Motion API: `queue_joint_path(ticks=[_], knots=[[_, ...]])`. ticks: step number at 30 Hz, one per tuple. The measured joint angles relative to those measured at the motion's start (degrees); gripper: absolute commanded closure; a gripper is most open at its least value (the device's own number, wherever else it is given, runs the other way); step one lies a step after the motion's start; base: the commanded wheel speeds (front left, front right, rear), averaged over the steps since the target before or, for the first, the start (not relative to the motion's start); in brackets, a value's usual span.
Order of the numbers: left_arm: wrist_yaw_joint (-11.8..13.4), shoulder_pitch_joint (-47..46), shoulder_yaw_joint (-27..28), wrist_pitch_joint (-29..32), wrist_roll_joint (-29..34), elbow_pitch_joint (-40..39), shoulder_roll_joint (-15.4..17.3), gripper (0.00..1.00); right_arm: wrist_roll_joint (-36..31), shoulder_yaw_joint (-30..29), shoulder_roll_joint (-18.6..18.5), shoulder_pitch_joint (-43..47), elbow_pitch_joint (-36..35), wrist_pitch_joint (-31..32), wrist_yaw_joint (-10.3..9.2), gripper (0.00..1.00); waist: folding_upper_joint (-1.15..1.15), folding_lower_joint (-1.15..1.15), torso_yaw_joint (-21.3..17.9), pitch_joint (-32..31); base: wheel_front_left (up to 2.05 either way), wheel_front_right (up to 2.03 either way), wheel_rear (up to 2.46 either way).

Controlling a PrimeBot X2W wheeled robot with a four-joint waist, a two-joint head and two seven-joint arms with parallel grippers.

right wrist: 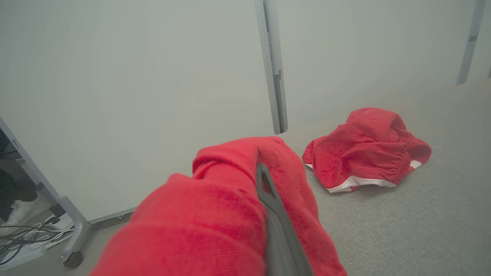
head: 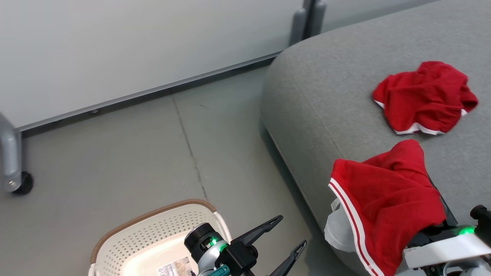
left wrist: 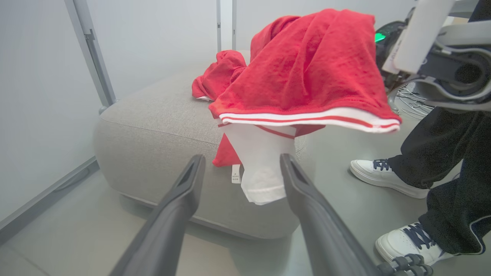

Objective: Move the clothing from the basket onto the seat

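One red garment (head: 383, 203) with white stripes is draped over my right gripper (right wrist: 257, 170), which is shut on it above the front edge of the grey seat (head: 326, 96). A single dark finger (right wrist: 274, 214) shows through the cloth. The white panel of this garment (left wrist: 261, 161) hangs down the seat's side. A second red garment (head: 425, 97) lies crumpled on the seat further back. My left gripper (head: 292, 230) is open and holds nothing, above the floor between the seat and the cream basket (head: 153, 216). The visible part of the basket holds no clothing.
A person in dark trousers and white shoes (left wrist: 383, 176) stands beside the seat near my right arm. A grey wheeled post (head: 15, 168) stands at the left by the wall. Cables (right wrist: 23, 234) lie on the floor. Grey floor lies between basket and seat.
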Motion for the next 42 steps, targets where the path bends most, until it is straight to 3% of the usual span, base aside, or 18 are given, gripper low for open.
queue_joint_path(ticks=[9,15,34,42], knots=[[0.0,-0.3,-0.3,0.0,0.0,0.0,0.1,0.0,0.0,-0.1,0.9,-0.1,0.1,0.0,0.0,1.0,0.0,0.0,-6.8,1.2,0.0,0.0,0.0],[0.0,-0.6,1.7,0.0,0.3,-0.1,-0.5,0.0,0.0,-0.2,1.0,-0.1,0.3,0.0,0.01,1.0,0.0,0.0,-9.3,1.4,0.0,0.0,0.0],[0.0,0.8,5.6,0.0,1.9,-1.4,-2.8,0.0,0.9,-2.9,0.2,-1.0,-0.4,0.0,0.0,1.0,0.0,0.0,-6.9,1.4,0.0,0.0,0.0],[0.0,-1.4,4.8,0.0,2.8,-1.7,-2.1,0.0,3.4,-5.4,-2.8,-9.4,-3.5,0.0,0.01,1.0,0.0,0.0,-5.8,4.9,0.0,0.0,0.0]])
